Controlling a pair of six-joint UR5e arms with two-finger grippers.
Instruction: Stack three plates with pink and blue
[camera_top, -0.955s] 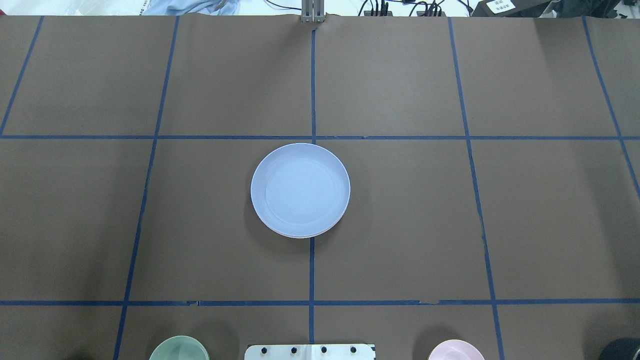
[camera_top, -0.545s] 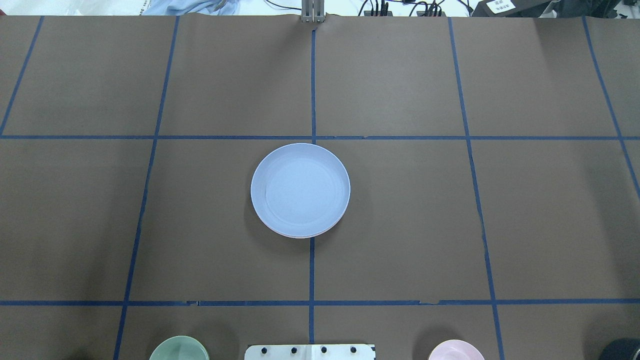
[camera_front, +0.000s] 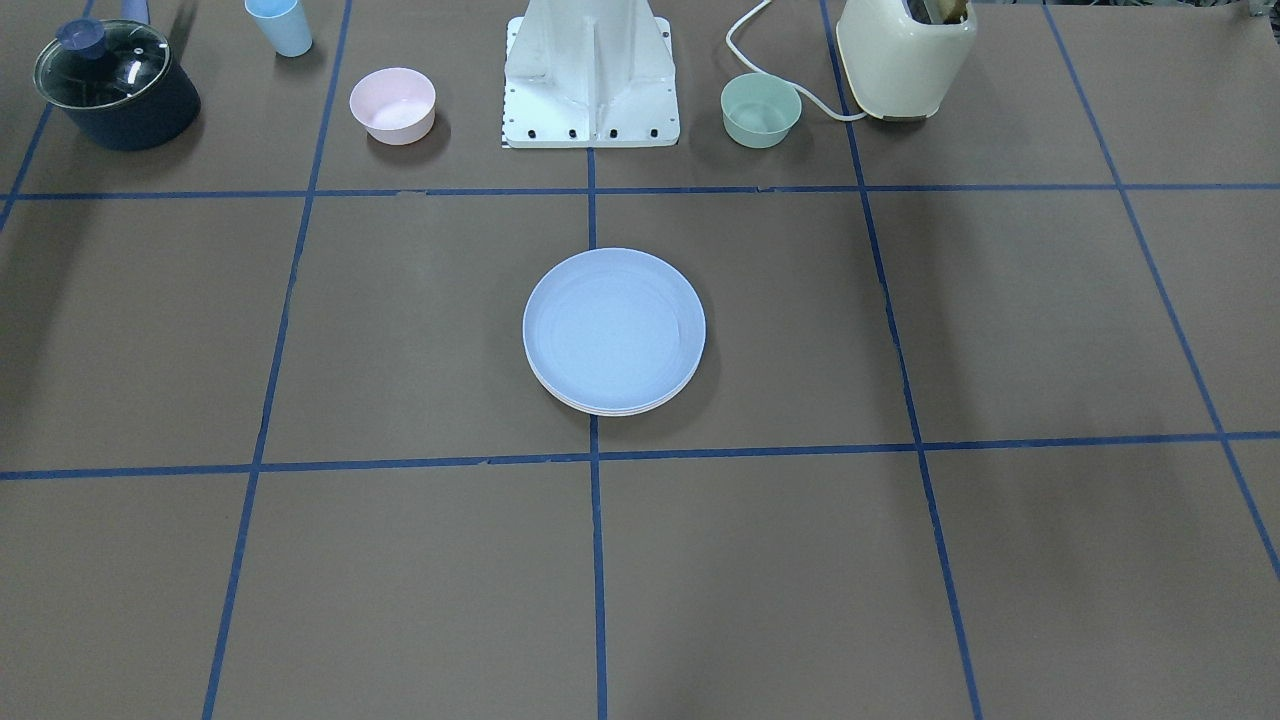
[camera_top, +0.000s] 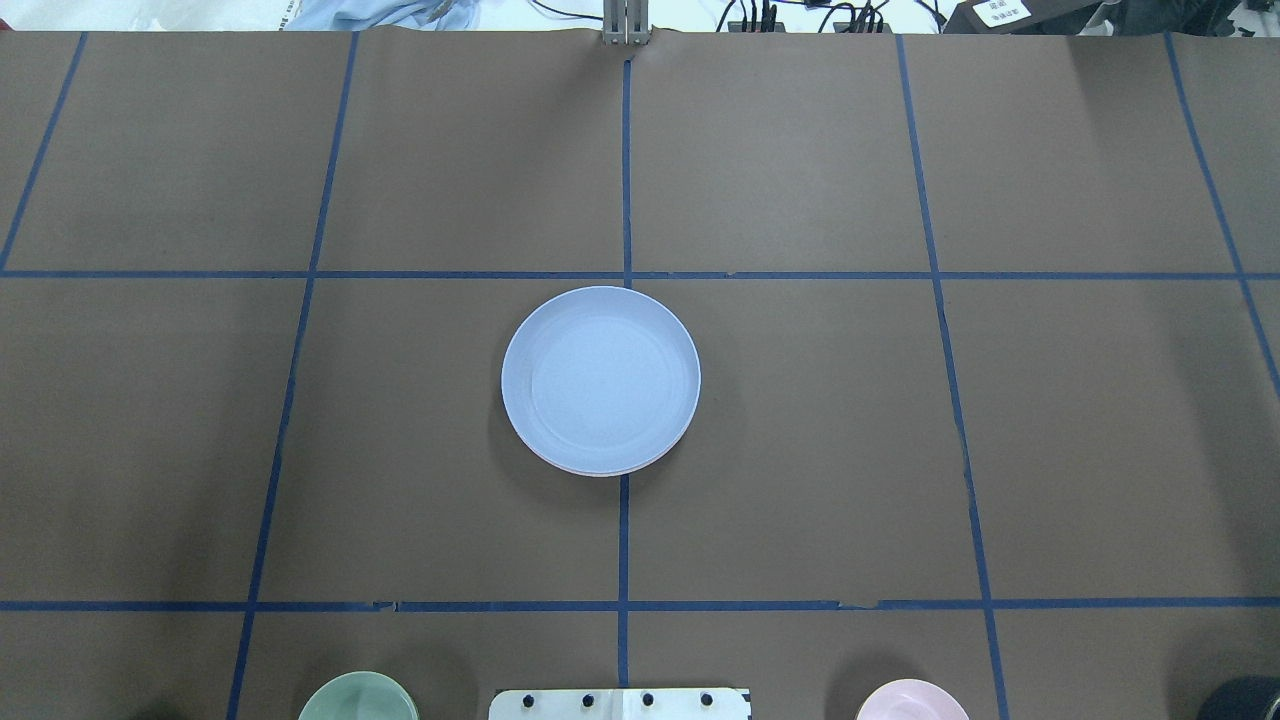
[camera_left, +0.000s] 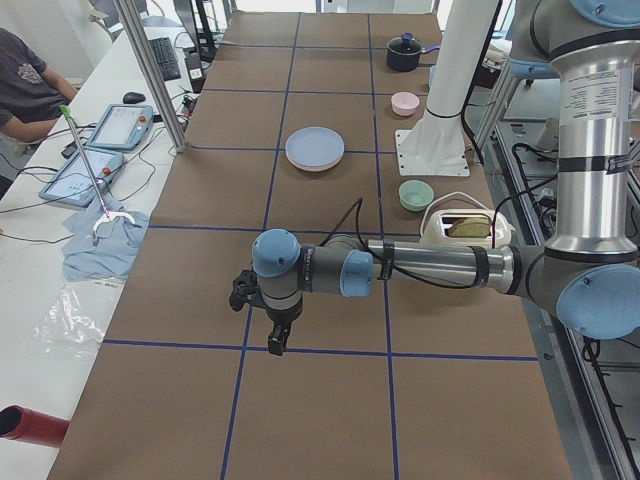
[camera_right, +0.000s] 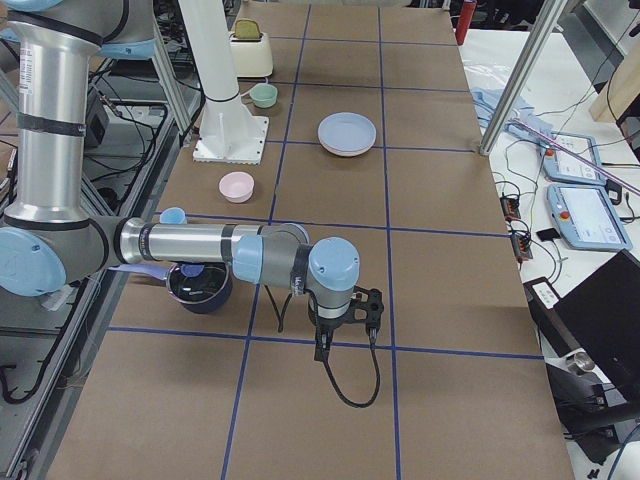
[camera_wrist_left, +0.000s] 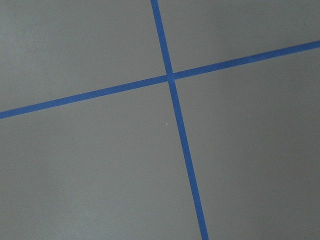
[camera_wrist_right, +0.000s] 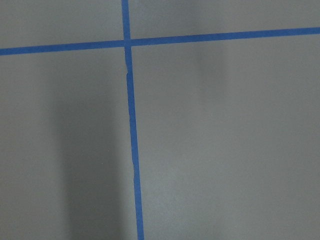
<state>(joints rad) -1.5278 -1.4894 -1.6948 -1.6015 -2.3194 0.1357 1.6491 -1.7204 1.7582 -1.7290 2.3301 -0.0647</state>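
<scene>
Step in hand: by my judgement the stacking is at its close. One pile stands mid-counter and neither arm is near it.
Next move: probably nothing but a check of the pile. If a plate proves missing, it would need finding and lowering squarely onto the top.
Blue plate (camera_top: 600, 378): top of the pile, on the counter (camera_top: 800, 450), sitting over the centre tape line, just near of the far cross line in the overhead view.
Pink plate (camera_top: 600, 474): under the blue, showing only as a thin pinkish sliver at the near rim.
Third plate: pale rims are layered below the blue in the front-facing view, but I cannot tell a cream-green one apart for certain.
Facing and axis: the plates lie flat, hollow side up. Being round, they have no long axis and point nowhere.
Left pincer (camera_left: 277, 342): hangs over bare counter at the left end, well apart from the pile. Released or clenched, I cannot tell.
Right pincer (camera_right: 345, 336): hangs likewise at the right end. Its state cannot be told either.
Bystanders: pink bowl (camera_front: 392, 104) and mint bowl (camera_front: 761, 109) sit beside the robot's base, well apart from the pile.
</scene>
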